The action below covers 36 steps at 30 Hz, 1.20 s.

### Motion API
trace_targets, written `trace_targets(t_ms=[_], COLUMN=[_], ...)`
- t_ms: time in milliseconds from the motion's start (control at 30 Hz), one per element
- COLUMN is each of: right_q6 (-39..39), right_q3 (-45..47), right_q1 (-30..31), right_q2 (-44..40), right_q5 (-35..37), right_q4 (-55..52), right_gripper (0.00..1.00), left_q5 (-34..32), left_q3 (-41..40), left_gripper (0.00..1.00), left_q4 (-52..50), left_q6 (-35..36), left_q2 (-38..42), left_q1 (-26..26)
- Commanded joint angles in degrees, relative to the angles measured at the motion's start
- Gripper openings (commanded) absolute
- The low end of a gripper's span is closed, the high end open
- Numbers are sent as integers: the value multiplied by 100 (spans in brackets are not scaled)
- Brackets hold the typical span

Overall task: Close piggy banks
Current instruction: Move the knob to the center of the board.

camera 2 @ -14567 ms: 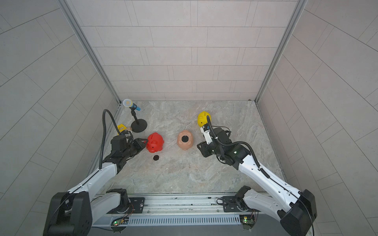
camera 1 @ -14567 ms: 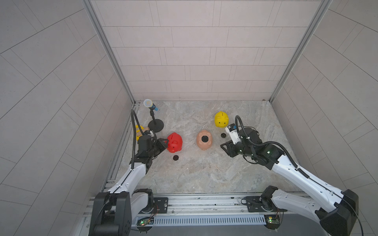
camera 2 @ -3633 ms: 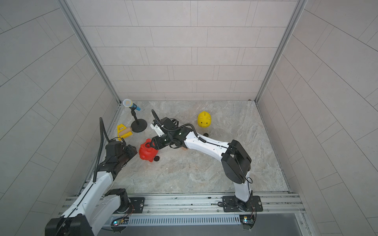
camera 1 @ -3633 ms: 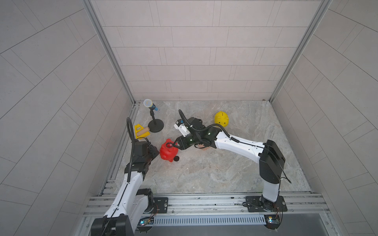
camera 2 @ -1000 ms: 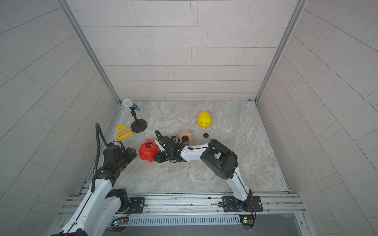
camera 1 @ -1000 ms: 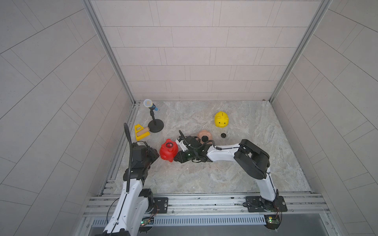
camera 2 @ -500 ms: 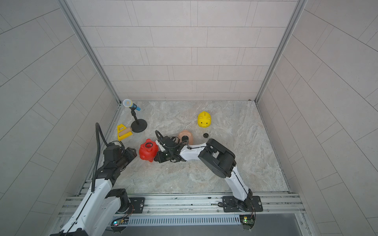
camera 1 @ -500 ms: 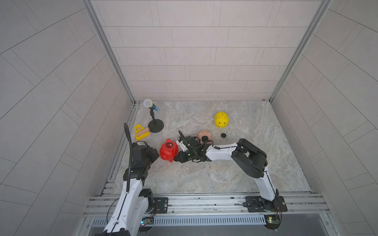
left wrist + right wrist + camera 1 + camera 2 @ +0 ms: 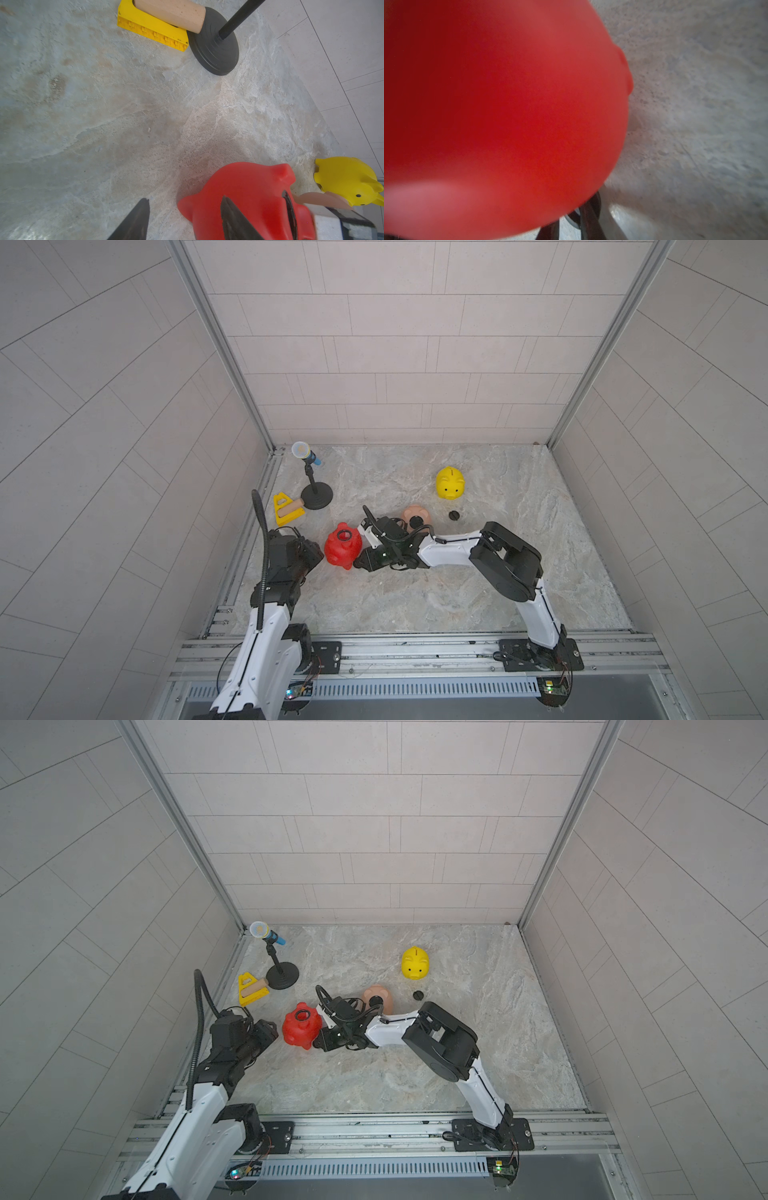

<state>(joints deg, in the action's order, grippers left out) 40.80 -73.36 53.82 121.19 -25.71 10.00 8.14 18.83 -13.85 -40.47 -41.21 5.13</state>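
The red piggy bank [image 9: 343,547] [image 9: 300,1028] lies with its round belly hole up, left of the table's middle. It fills the right wrist view [image 9: 508,93]. My right gripper [image 9: 360,562] [image 9: 320,1042] [image 9: 571,220] is low on the floor against its near-right side, shut on a black plug [image 9: 596,201]. My left gripper [image 9: 319,558] [image 9: 273,1029] [image 9: 185,198] stands open beside the pig's left flank, one finger across its body [image 9: 249,197]. The peach piggy bank [image 9: 415,515] [image 9: 379,995] lies behind the right arm. The yellow piggy bank [image 9: 450,484] [image 9: 414,965] stands upright farther back.
A second black plug [image 9: 454,515] [image 9: 417,994] lies on the floor in front of the yellow pig. A microphone stand [image 9: 316,501] [image 9: 216,52] and a yellow triangular toy with a wooden roller [image 9: 286,510] [image 9: 151,29] stand at the back left, near the wall rail.
Over the last seconds my right gripper came down from beside the red pig's top to the floor where the plug lay. In the last second both arms barely moved.
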Motion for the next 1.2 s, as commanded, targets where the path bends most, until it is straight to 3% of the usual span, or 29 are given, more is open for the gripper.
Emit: trace_targets(t_ms=[0,433,1167], right_q6=[99,152,351], right_q3=[236,694,2222], right_q1=[22,102,137], right_q2=[-13,-432,-1516], right_q5=[-30,-4,231], right_q4=[-77,-194,-114], right_gripper=[20,20,20], left_q5=[-18,-23,-192], left_q3=[-24,-37,-21], left_gripper=[61,60,61], left_q4=[32,14,-134], left_q6=[74,83,101], left_q2=[22,51,271], left_q1=[51,52,69])
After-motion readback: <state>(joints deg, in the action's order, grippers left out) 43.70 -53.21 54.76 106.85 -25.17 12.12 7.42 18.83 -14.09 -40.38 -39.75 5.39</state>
